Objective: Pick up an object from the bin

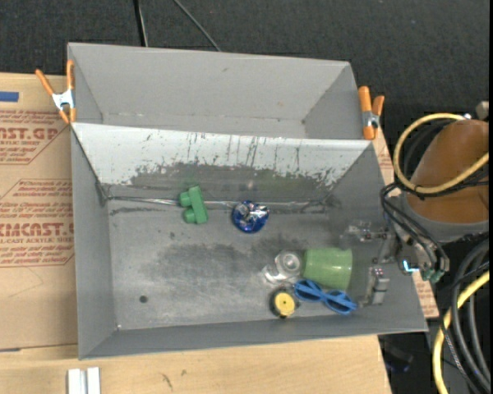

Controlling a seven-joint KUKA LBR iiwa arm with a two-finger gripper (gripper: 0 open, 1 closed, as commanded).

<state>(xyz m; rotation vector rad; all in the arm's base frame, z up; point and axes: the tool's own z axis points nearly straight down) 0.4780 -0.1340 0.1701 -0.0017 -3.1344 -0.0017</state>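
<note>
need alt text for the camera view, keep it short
The gripper hangs at the right wall of the grey bin beside a green cup. A blue looped tool, yellow disc and clear piece lie close by; a green block and blue ball sit farther back.

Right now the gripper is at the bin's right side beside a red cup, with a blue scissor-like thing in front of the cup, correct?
Not quite: the camera view shows the cup is green, not red. The rest holds: the gripper is at the bin's right side beside it, with the blue scissor-like thing in front.
</note>
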